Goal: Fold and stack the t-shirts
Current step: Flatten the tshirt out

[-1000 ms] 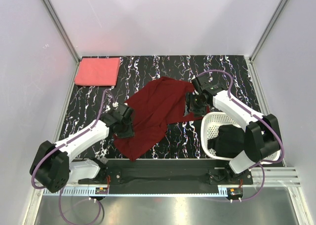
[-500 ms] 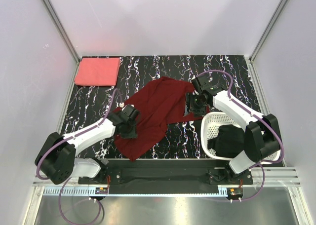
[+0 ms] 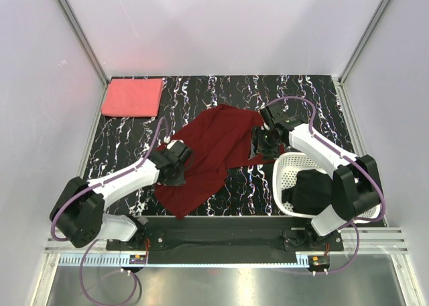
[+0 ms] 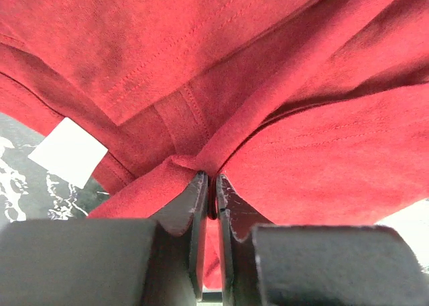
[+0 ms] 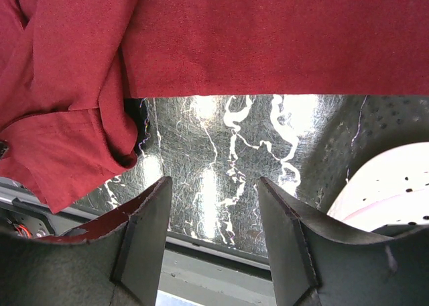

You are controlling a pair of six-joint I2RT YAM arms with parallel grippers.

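Observation:
The dark maroon t-shirt (image 3: 214,141) lies crumpled in the middle of the black marbled table (image 3: 308,98). My left gripper (image 3: 175,166) rests on the shirt's left part, and in the left wrist view the left gripper (image 4: 210,180) is shut on a raised fold of the maroon cloth (image 4: 301,151). My right gripper (image 3: 263,145) stands open at the shirt's right edge. Seen from the right wrist, the right gripper (image 5: 214,182) has only bare table between its fingers, with the maroon hem (image 5: 268,37) just beyond. The coral pink t-shirt (image 3: 132,96) lies folded at the back left. The black t-shirt (image 3: 310,188) sits in the basket.
A white lattice basket (image 3: 289,164) stands at the near right, close under the right arm. A white label (image 4: 67,151) shows on the maroon cloth in the left wrist view. Grey walls close in the table on three sides.
My left gripper moved a little to the right onto the maroon shirt and closed on a fold of it. The right arm stayed almost still, jaws open.

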